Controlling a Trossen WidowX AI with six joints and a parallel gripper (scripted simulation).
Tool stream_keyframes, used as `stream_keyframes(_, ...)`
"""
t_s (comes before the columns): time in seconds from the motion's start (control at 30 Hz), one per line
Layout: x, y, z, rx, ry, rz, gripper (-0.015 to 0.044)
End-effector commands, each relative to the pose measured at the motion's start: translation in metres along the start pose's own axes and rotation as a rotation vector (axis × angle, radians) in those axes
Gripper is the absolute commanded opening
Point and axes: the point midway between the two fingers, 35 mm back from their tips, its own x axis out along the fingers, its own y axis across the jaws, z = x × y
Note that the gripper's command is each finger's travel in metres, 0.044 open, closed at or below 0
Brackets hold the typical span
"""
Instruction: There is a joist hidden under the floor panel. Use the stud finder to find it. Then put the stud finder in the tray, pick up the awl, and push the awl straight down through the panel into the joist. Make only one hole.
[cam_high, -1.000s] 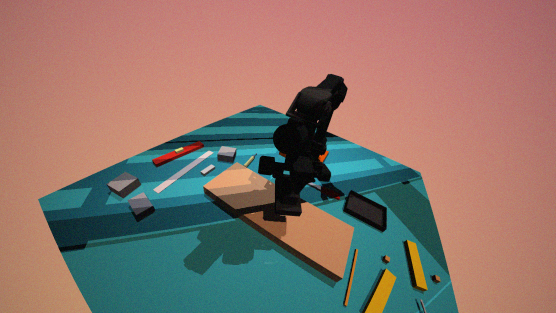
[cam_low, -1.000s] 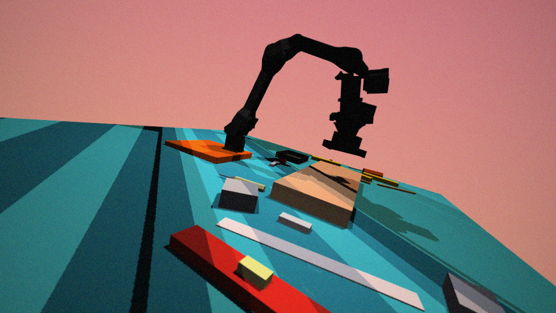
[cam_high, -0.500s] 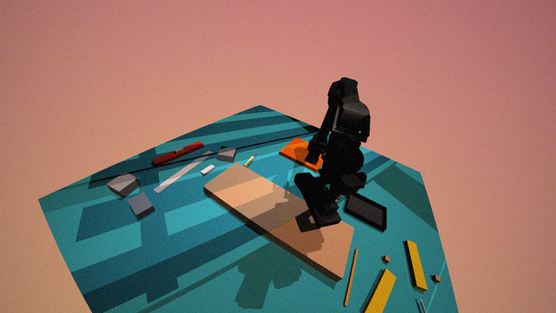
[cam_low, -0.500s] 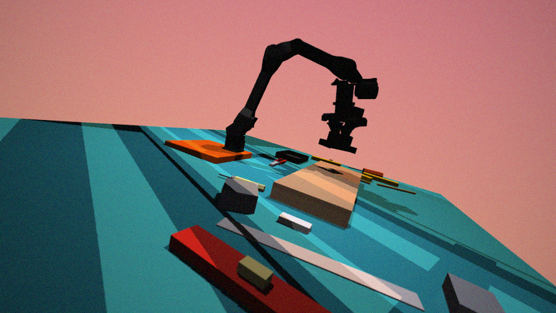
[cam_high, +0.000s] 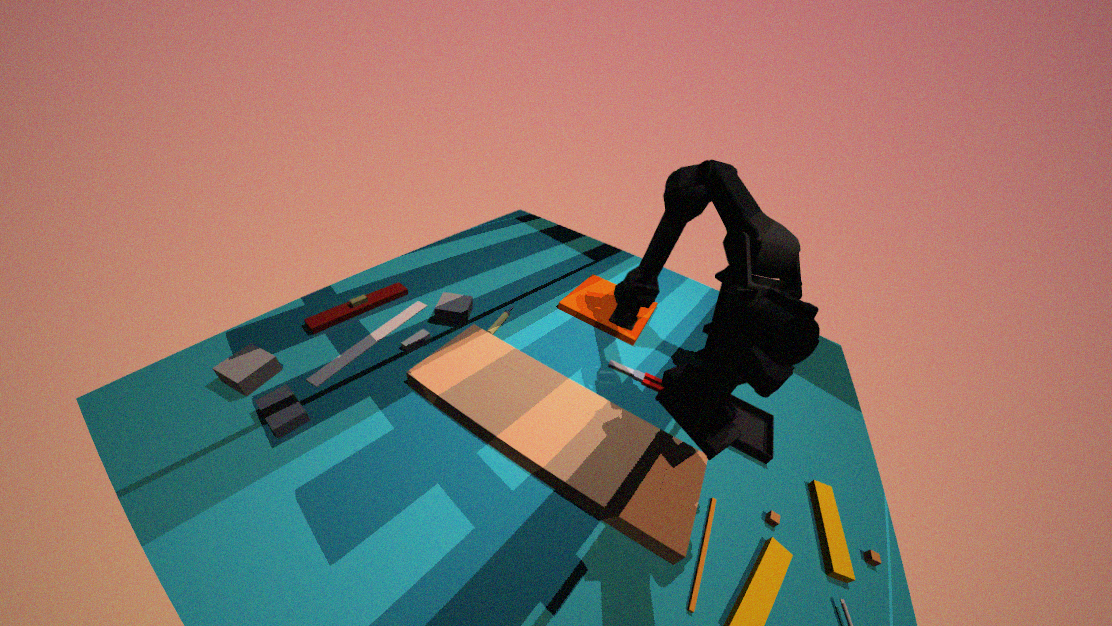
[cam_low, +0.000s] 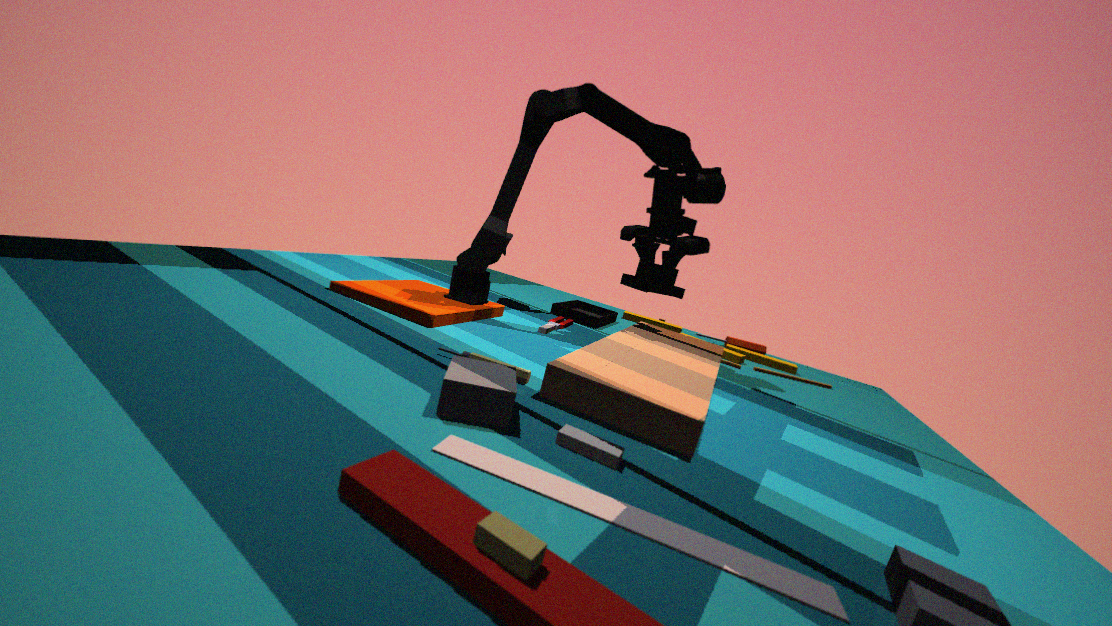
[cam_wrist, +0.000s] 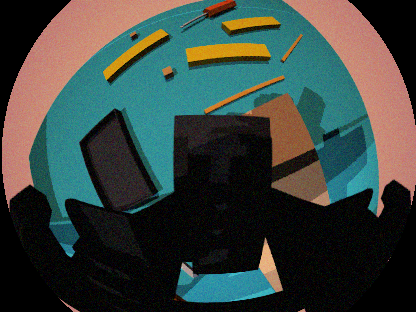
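My gripper (cam_high: 698, 400) (cam_low: 657, 268) (cam_wrist: 224, 189) is shut on the black stud finder (cam_high: 705, 435) (cam_low: 652, 283) (cam_wrist: 221, 135) and holds it in the air by the panel's right end, near the tray. The tan floor panel (cam_high: 536, 423) (cam_low: 649, 365) (cam_wrist: 287, 127) lies flat; no hole can be made out. The dark tray (cam_high: 772, 439) (cam_low: 603, 319) (cam_wrist: 136, 155) is empty where it shows. A tool with a cream handle (cam_high: 498, 321) (cam_low: 509, 370) and a thin shaft lies by the panel's far left corner. A tool with a red-orange handle (cam_low: 745, 343) (cam_wrist: 220, 8) also has a thin shaft. I cannot tell which is the awl.
Red and white pliers (cam_high: 652, 381) (cam_low: 555, 324) lie between the arm base plate (cam_high: 579, 304) (cam_low: 389, 299) and the tray. Yellow bars (cam_high: 831, 528) (cam_wrist: 227, 52) and thin sticks lie beyond the panel. Grey blocks, a white strip (cam_high: 365, 346) (cam_low: 622, 513) and a red level (cam_high: 381, 301) (cam_low: 420, 497) lie left.
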Motion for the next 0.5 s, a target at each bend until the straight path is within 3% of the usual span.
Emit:
stream_keyframes(0.0, -0.002, 0.026, 0.01, -0.066, -0.021, 0.015, 0.0)
stream_keyframes(0.47, 0.008, 0.115, 0.019, -0.297, -0.021, 0.089, 0.0)
